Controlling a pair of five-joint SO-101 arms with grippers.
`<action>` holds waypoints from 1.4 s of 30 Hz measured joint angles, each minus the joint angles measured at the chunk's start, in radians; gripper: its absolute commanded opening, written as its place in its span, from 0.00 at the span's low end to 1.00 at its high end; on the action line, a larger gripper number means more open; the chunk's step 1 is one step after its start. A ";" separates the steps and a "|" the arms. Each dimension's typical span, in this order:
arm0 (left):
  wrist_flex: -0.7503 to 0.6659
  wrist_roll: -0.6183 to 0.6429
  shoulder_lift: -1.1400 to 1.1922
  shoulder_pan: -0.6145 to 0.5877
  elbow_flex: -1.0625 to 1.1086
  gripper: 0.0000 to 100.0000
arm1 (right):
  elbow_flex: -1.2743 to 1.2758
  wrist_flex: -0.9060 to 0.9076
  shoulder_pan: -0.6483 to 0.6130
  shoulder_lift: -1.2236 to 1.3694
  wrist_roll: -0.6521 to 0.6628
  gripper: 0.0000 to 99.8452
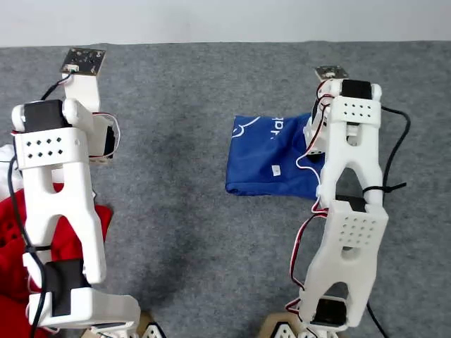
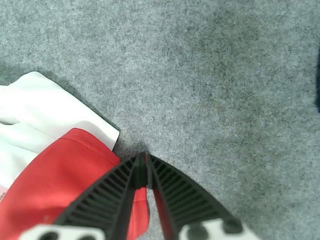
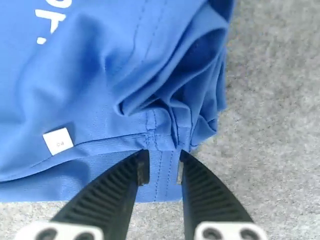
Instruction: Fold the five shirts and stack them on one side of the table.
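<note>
Shirts lie in two places on the grey table [image 1: 176, 225]. We see a blue shirt [image 1: 271, 158] folded into a rough rectangle right of the middle, with white print and a small white label [image 3: 58, 140] on its upper side. At the left edge lie a red shirt [image 1: 13, 243] and a white shirt [image 2: 45, 107], bunched together, the red one overlapping the white.

We find the right gripper [image 3: 159, 172] at the blue shirt's hem near its right corner, its fingers [image 3: 125, 187] parted at the cloth with a strip of seam between them; folds gather just beyond the tips. The left gripper [image 2: 146, 171] hangs over bare table just beside the red shirt's edge, its two ridged fingers pressed together at the tips with nothing between them.
</note>
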 measured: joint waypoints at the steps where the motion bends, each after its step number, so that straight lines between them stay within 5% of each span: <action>1: 0.000 0.000 0.000 0.000 0.000 0.01 | 0.000 0.000 0.002 0.009 0.000 0.11; 7: 0.000 0.000 0.000 0.000 0.000 0.01 | 0.000 -0.009 0.002 0.057 0.000 0.11; 12: 0.000 0.000 0.000 0.000 0.000 0.01 | 0.000 -0.028 0.002 0.089 0.000 0.01; 22: 0.000 0.000 0.000 0.000 0.000 0.01 | 0.000 -0.026 0.003 0.087 0.000 0.01; 34: 0.000 0.000 0.000 0.000 0.000 0.01 | 0.009 0.057 0.008 -0.089 0.018 0.01; 42: 0.000 0.000 0.000 0.000 0.000 0.01 | 0.256 0.057 0.012 -0.269 0.018 0.01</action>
